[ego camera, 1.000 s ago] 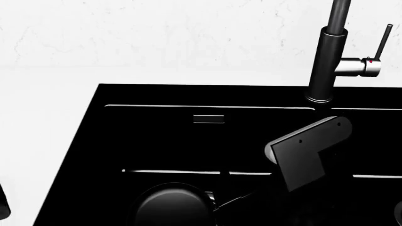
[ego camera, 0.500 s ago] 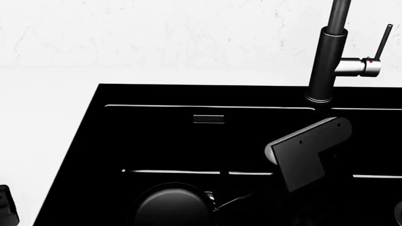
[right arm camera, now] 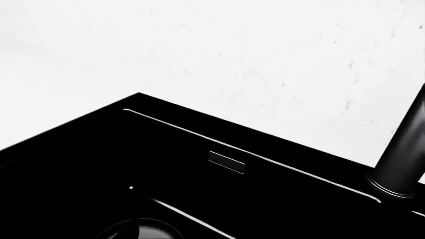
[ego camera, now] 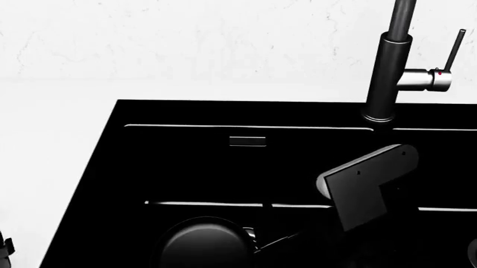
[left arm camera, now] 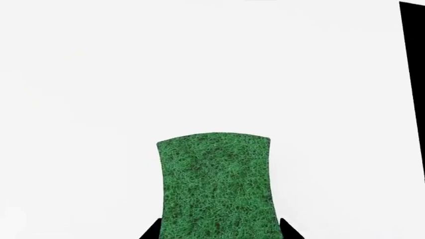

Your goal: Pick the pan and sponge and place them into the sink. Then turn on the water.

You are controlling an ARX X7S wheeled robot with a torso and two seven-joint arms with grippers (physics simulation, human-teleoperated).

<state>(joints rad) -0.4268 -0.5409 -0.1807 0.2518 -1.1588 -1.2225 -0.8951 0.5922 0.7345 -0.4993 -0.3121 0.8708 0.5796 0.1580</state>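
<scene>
The round black frying pan (ego camera: 205, 244) sits low in the left bowl of the big black two-bowl sink (ego camera: 89, 184). The small green sponge (left arm camera: 217, 186) is pinched between the dark fingers of the left gripper (left arm camera: 217, 234), over the plain white counter (left arm camera: 99, 74). The right arm (ego camera: 365, 181) reaches over the sink, near the tall dark tap (ego camera: 387, 72) with its thin lever (ego camera: 453, 47). I cannot tell how the right gripper stands. No writing shows.

Right arm (ego camera: 365, 187): flat dark grey L-shaped link w/ rounded pale edge, two small screw dots. Left arm (ego camera: 6, 248): only a small black part at frame edge.
</scene>
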